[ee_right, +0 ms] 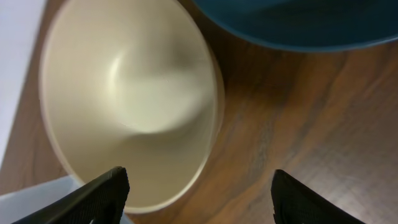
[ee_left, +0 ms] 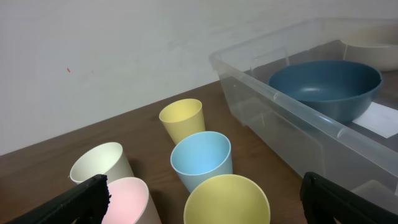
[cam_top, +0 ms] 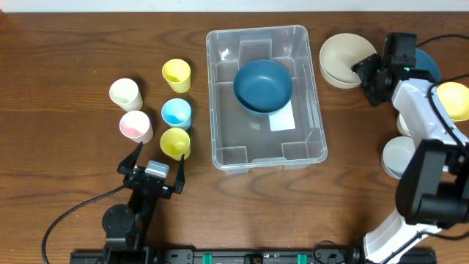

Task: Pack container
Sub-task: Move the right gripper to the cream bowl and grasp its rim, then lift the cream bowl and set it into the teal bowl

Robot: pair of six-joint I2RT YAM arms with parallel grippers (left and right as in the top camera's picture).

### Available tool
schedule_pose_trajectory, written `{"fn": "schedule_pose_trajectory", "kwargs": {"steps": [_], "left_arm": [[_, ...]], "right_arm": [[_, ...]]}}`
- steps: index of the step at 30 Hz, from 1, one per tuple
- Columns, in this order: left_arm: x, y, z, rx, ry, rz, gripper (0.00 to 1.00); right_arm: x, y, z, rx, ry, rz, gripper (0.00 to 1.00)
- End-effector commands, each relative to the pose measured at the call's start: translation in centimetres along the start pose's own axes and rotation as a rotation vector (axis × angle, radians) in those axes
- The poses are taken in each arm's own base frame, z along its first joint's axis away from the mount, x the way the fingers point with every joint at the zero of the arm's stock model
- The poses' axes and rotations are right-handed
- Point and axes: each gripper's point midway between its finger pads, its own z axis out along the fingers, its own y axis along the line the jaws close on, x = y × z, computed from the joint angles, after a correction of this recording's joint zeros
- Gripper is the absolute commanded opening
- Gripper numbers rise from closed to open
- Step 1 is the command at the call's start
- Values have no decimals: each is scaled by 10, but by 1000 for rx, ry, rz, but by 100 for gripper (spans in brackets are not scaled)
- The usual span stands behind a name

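The clear container (cam_top: 214, 110) stands mid-table with a dark blue bowl (cam_top: 262, 84) inside it. In the left wrist view its near wall (ee_left: 280, 124) and that bowl (ee_left: 326, 84) show at the right. My right gripper (cam_top: 366, 73) is open at the container's right. Its fingers straddle the near rim of a cream bowl (ee_right: 130, 93), one finger (ee_right: 102, 196) over the bowl's inside and the other over bare wood. My left gripper (cam_top: 152, 165) is open, low at the front left, with a yellow cup (ee_left: 227, 199) just ahead between its fingers.
Left of the container stand more cups: yellow (cam_top: 176, 75), cream (cam_top: 125, 93), blue (cam_top: 176, 112) and pink (cam_top: 135, 126). By the right arm lie a blue bowl (cam_top: 429, 62), a yellow bowl (cam_top: 454, 99) and a pale bowl (cam_top: 399, 158).
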Motion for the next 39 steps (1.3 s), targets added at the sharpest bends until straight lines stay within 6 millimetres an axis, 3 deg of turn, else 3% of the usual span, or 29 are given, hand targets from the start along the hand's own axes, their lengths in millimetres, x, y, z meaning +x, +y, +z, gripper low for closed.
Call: {"fn": "schedule_pose_trajectory", "kwargs": {"steps": [1, 7, 11, 15, 19, 24, 29, 31, 34, 36, 39], "left_arm": [[15, -4, 1, 18, 42, -5, 98], [15, -4, 1, 18, 42, -5, 98], [15, -4, 1, 18, 42, -5, 98], [15, -4, 1, 18, 42, -5, 98], [15, -4, 1, 18, 42, -5, 98], [15, -4, 1, 18, 42, -5, 98], [15, -4, 1, 18, 42, -5, 98], [15, -4, 1, 18, 42, -5, 98], [15, -4, 1, 18, 42, -5, 98], [15, -4, 1, 18, 42, -5, 98], [15, -4, 1, 18, 42, -5, 98]], "right_arm": [[8, -5, 15, 18, 25, 28, 74], [13, -9, 36, 33, 37, 43, 67], [15, -12, 40, 42, 42, 47, 45], [14, -12, 40, 45, 38, 50, 38], [14, -13, 40, 47, 35, 49, 11], [15, -13, 40, 47, 36, 49, 1], [8, -8, 39, 22, 27, 56, 1], [1, 4, 33, -36, 25, 55, 2], [-19, 44, 7, -203, 25, 23, 1], [-32, 77, -25, -335, 30, -9, 2], [-37, 133, -90, -555, 51, -134, 1]]}}
